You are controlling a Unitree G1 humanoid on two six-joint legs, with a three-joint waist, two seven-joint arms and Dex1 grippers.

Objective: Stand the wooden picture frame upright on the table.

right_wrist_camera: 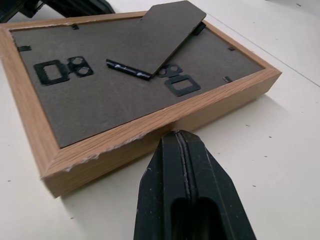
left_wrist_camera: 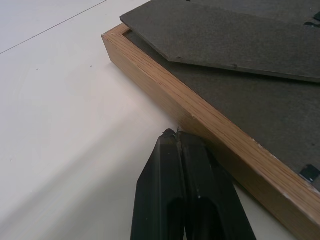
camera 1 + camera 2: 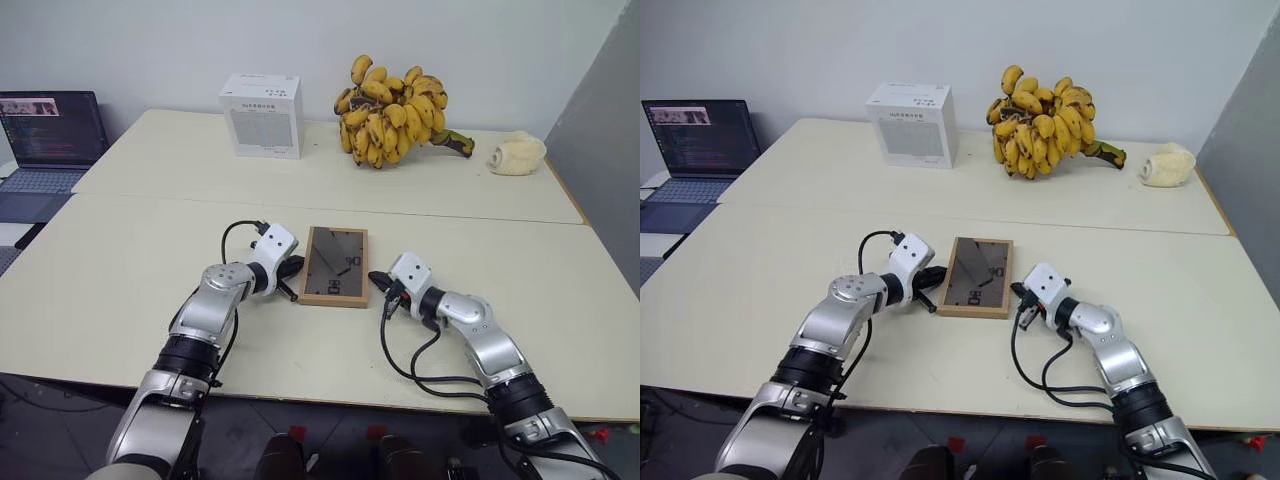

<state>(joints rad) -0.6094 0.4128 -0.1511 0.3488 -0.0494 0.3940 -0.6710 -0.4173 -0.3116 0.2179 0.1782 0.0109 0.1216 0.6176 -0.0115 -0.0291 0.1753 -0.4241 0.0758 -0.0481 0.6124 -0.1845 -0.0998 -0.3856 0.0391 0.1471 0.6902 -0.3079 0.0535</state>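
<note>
The small rectangular light-wood picture frame [image 3: 334,266] lies flat, face down, on the near half of the large pale cream table [image 3: 120,270], just in front of the seam that crosses the tabletop. Its dark grey back panel faces up, with the stand flap [image 1: 170,30] lifted slightly off the panel and small black clips around the edge. The left tool [image 3: 291,278] sits at the frame's left long side, its two black fingers [image 2: 185,185] pressed together with nothing between them, the tips right at the wooden edge. The right tool [image 3: 379,280] sits at the frame's right side near its middle, fingers [image 1: 187,185] likewise closed on nothing, tips up against the wood; whether either actually touches the frame is hard to tell. On the far half of the table stand a white cardboard box [image 3: 262,115], a large bunch of yellow bananas [image 3: 395,110] and a pale cream lumpy object [image 3: 517,154]. An open laptop [image 3: 50,135] sits beyond the table's left edge.
</note>
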